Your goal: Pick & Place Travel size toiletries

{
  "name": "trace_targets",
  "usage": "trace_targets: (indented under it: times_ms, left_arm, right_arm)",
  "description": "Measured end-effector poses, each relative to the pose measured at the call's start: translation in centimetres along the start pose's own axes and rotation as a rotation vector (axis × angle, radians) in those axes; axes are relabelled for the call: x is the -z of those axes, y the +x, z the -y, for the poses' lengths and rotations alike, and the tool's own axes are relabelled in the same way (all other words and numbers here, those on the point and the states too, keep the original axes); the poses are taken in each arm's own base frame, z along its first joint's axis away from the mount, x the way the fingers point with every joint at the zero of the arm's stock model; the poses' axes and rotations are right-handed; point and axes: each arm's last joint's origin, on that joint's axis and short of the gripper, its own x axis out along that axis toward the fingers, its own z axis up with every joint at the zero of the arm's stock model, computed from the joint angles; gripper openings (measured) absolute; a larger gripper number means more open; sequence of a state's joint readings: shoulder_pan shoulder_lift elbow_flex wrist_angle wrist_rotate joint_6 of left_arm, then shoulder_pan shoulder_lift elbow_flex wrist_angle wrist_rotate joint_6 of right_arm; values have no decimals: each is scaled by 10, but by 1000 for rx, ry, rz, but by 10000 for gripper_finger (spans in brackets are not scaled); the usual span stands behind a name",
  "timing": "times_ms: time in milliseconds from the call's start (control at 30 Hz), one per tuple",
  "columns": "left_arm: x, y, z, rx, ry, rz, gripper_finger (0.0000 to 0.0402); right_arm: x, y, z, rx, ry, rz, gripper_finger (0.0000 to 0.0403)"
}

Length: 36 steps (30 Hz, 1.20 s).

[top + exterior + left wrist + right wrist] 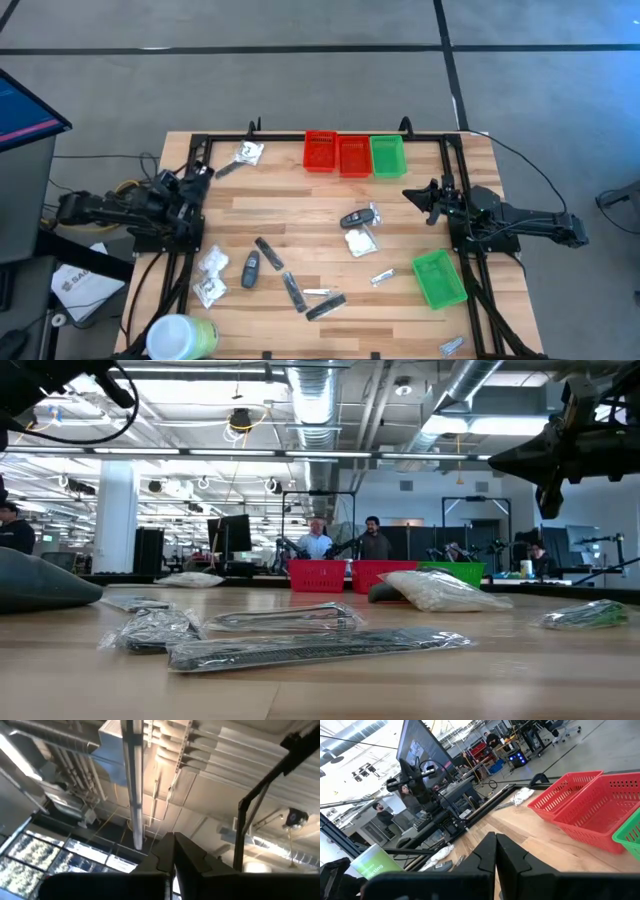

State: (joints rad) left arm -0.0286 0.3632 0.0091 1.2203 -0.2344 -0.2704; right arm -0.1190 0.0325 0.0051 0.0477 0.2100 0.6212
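Along the upper edge of the wooden worktop (300, 215) in the high view stand two red bins (336, 154) and a green bin (388, 156) side by side; a second green bin (438, 278) sits at lower right, and a big white-and-green tub (182, 336) lies at the lower left corner. People show in the room beyond the worktop in the low view.

The travel size toiletries lie scattered and well apart from both arms: a white crinkly packet (248, 153) near the upper left, two more white packets (210, 274) at lower left, a dark oval (250, 269) beside them, slim dark sticks (294, 290) in the lower middle, a dark oval item (360, 217) touching a white packet (361, 240) at centre, and a small silvery sachet (382, 277) just beside the lower green bin.

The left hand (198, 172) is raised high over the worktop's left edge, fingers together and holding nothing. The right hand (418, 196) sits at the right edge, fingers together, empty.
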Motion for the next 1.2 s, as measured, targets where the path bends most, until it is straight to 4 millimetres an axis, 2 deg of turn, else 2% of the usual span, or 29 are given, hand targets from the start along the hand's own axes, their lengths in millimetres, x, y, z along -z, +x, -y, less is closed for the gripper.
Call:
trace_targets:
  times_ms: [133, 267, 433, 600, 833, 1033, 1200]
  left_arm:
    - [4, 4, 0, -4, -144, -30, 1]
    - [12, 5, 0, 24, -188, -95, 1]
    - [14, 14, 2, 59, -119, -126, 1]
    - [17, 31, 7, 95, -37, -155, 1]
    - [34, 61, 5, 7, 161, -242, 1]
    - [50, 86, 6, 15, 185, -345, 1]
    - [53, 100, 10, 37, 192, -453, 1]
  right_arm:
    - [0, 0, 0, 0, 0, 0, 0]
    - [0, 0, 0, 0, 0, 0, 0]
    - [0, 0, 0, 0, 0, 0, 0]
    - [0, 0, 0, 0, 0, 0, 0]
    - [0, 0, 0, 0, 0, 0, 0]
    - [0, 0, 0, 0, 0, 0, 0]
    - [0, 0, 0, 0, 0, 0, 0]
